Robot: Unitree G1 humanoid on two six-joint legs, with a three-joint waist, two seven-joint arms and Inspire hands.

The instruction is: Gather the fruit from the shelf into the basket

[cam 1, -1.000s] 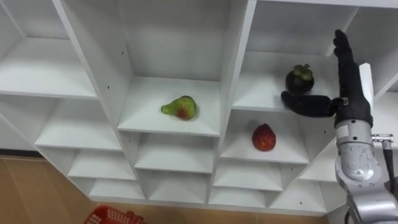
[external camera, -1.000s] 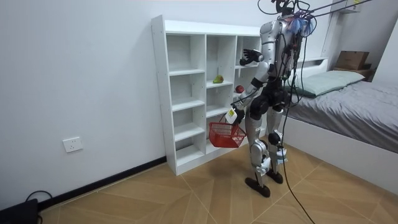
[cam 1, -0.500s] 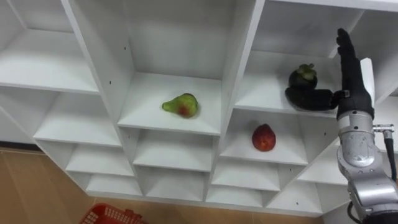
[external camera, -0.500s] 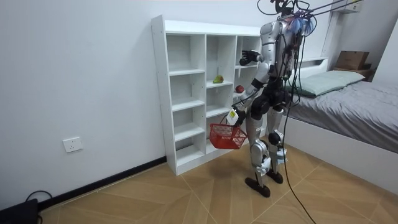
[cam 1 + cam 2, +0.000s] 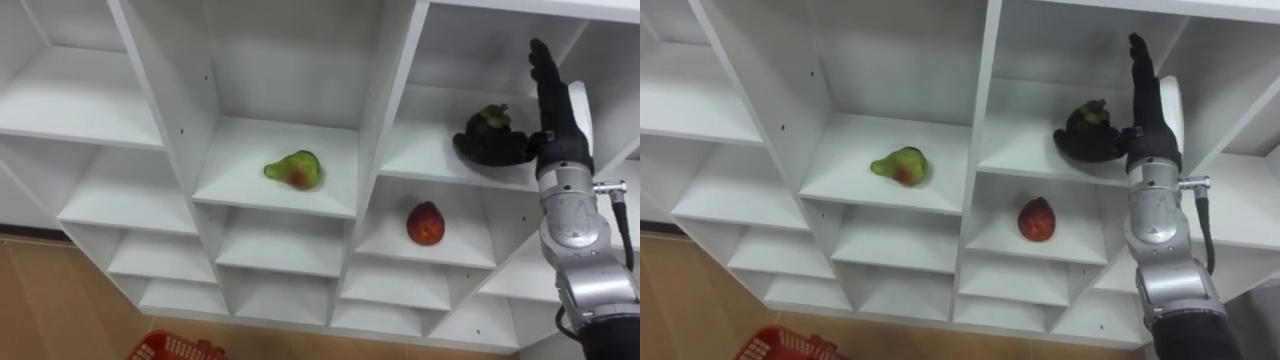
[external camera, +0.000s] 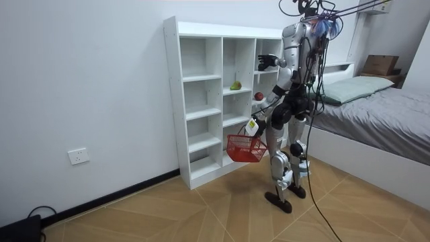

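A dark mangosteen (image 5: 492,119) sits in the upper right compartment of the white closet (image 6: 191,107). My right hand (image 5: 556,128) is raised beside it, open, fingers straight up on its right and the thumb lying across its lower front, touching it. A green-red pear (image 5: 293,169) lies in the middle compartment. A red fruit (image 5: 425,223) rests one shelf below the mangosteen. In the room view my left hand (image 6: 250,126) hangs low in front of the closet, with the red basket (image 6: 246,148) hanging from it by its handle.
I stand facing the closet's right columns. Upright white dividers (image 5: 392,110) separate the compartments, and the other shelves hold nothing. A corner of the basket (image 5: 172,347) shows at the bottom. A bed (image 6: 376,101) stands at the room view's right.
My right hand has moved left a little, and its thumb has gone from below the mangosteen to against it. The fruits have not moved.
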